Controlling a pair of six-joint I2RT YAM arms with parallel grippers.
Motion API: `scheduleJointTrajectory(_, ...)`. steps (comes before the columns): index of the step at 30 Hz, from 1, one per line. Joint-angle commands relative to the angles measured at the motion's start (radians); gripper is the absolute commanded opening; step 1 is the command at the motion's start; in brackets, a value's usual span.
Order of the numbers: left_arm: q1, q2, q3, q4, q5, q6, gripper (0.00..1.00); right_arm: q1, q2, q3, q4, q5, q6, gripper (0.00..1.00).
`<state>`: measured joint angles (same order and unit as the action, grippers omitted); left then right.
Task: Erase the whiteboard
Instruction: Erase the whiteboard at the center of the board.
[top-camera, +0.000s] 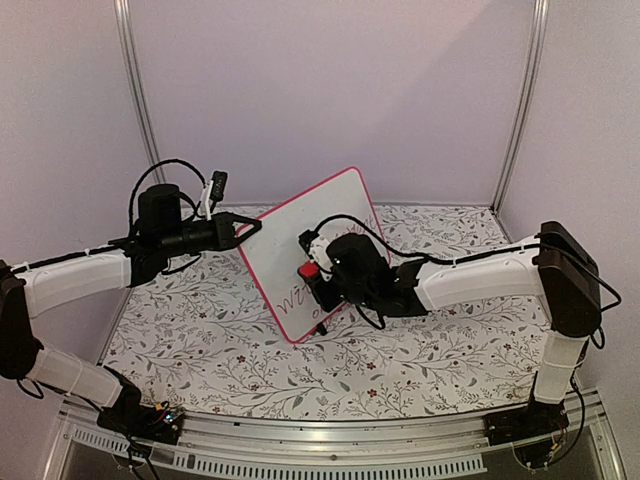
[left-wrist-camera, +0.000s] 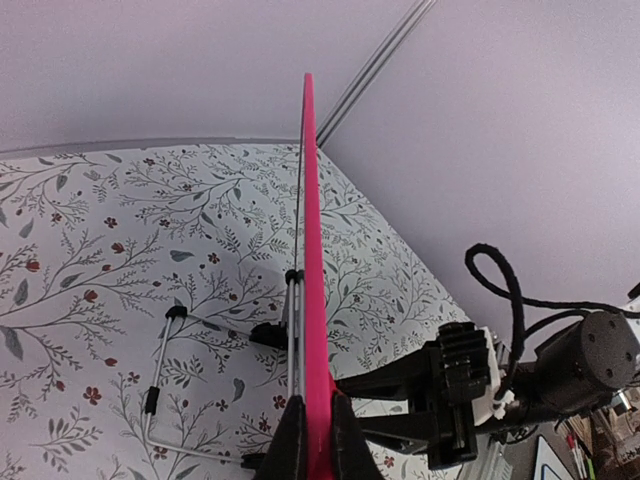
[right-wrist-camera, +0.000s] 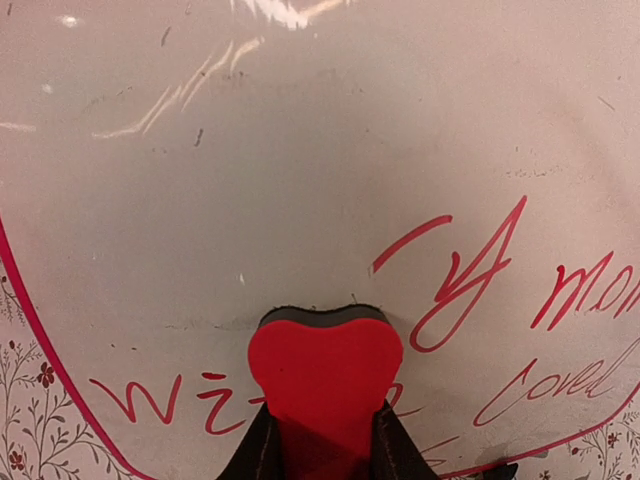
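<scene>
The whiteboard (top-camera: 322, 212) stands tilted near the middle of the flower-patterned surface (top-camera: 200, 335), one rounded corner lowest and close to the surface, the opposite corner raised toward the back wall. Its frame is pink-red.

The left fingers (left-wrist-camera: 288, 445) are closed on the board's left edge. In the left wrist view the frame runs edge-on between the two fingers. A thin wire stand (left-wrist-camera: 160, 372) shows at the back of the board in that view.

The right fingers (right-wrist-camera: 262, 452) are closed on a red heart-shaped eraser (right-wrist-camera: 325, 372), one finger on each side of its lower part. The dark underside of the eraser faces the white front, and contact appears likely.

Red handwriting (right-wrist-camera: 465, 275) covers the lower and right part of the board face. The area above the eraser carries only faint smears and glare
</scene>
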<state>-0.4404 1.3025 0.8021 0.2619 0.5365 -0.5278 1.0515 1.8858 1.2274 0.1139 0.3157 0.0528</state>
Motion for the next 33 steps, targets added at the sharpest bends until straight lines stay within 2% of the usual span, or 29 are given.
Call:
scheduleJointTrajectory(1, -0.024, -0.02, 0.001, 0.028, 0.1, -0.027, 0.0, -0.02, 0.007, 0.042, -0.053, 0.019, -0.015, 0.24)
scheduleJointTrajectory(19, -0.024, -0.025, 0.001, 0.028, 0.1, -0.026, 0.0, -0.036, 0.057, 0.215, -0.086, 0.021, -0.103, 0.24)
scheduleJointTrajectory(33, -0.024, -0.025, 0.0, 0.027, 0.1, -0.026, 0.0, -0.039, 0.041, 0.09, -0.061, 0.013, -0.059, 0.24)
